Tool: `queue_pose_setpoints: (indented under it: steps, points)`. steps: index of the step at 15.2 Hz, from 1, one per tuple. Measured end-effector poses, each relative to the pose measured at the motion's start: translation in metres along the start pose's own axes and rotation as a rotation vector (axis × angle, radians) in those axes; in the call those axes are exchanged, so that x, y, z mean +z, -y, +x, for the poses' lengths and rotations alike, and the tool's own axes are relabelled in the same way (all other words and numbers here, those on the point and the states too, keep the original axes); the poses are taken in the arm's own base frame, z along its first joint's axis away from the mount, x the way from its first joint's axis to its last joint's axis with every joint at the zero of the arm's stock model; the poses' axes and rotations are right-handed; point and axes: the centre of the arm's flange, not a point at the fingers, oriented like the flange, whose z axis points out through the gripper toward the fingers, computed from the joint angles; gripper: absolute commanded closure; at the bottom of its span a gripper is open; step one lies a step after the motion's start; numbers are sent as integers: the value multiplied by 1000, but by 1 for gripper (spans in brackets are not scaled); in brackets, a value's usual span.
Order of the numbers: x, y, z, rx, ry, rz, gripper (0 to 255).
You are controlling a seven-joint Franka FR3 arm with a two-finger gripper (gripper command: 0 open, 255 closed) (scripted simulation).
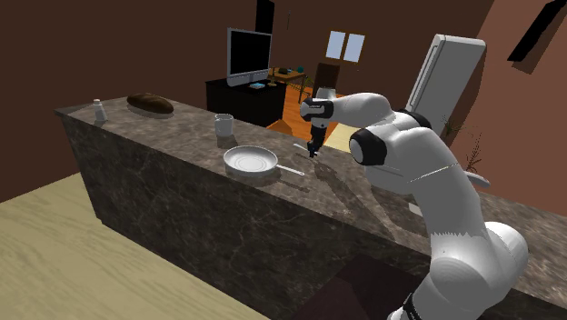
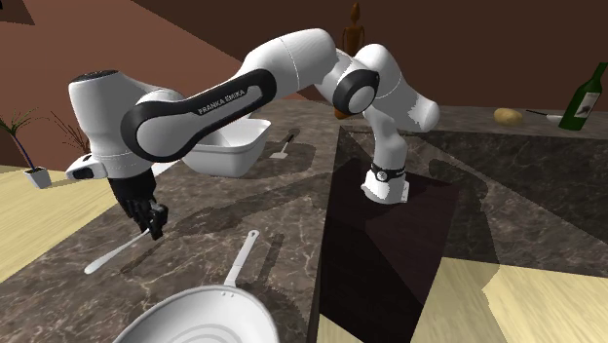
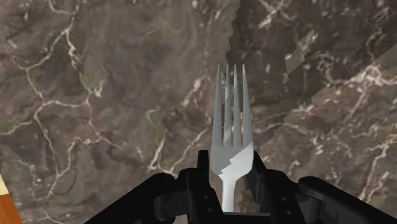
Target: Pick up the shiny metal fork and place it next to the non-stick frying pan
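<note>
A grey metal fork [image 3: 230, 108] is clasped by its neck between my black fingers, its tines pointing away from the gripper [image 3: 230, 167] over the dark marble counter [image 3: 95, 95]. From the second exterior view the gripper [image 2: 154, 228] stands low over the counter, and the fork [image 2: 115, 253] slants away from it toward that view's lower left. The white frying pan [image 2: 200, 317] lies close by, its handle [image 2: 242, 258] pointing toward the arm. In the shoulder view the gripper [image 1: 313, 145] hangs just right of the pan [image 1: 250, 161], with the fork [image 1: 301, 146] at its tip.
On the counter stand a cup [image 1: 223, 125], a shaker [image 1: 98, 111] and a dark loaf [image 1: 150, 103]. A white basin [image 2: 229, 146] and a small utensil [image 2: 283, 148] lie behind the arm. A green bottle [image 2: 583, 97] and a potato [image 2: 508, 115] sit far off.
</note>
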Motion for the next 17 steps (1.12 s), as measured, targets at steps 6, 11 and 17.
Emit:
queue_pose_setpoints:
  steps: [6,11,17]
  points:
    - [0,0,0,0,0,0,0]
    - [-45,-1,-1,0,-2,-1,0]
    - [-50,0,0,0,0,0,0]
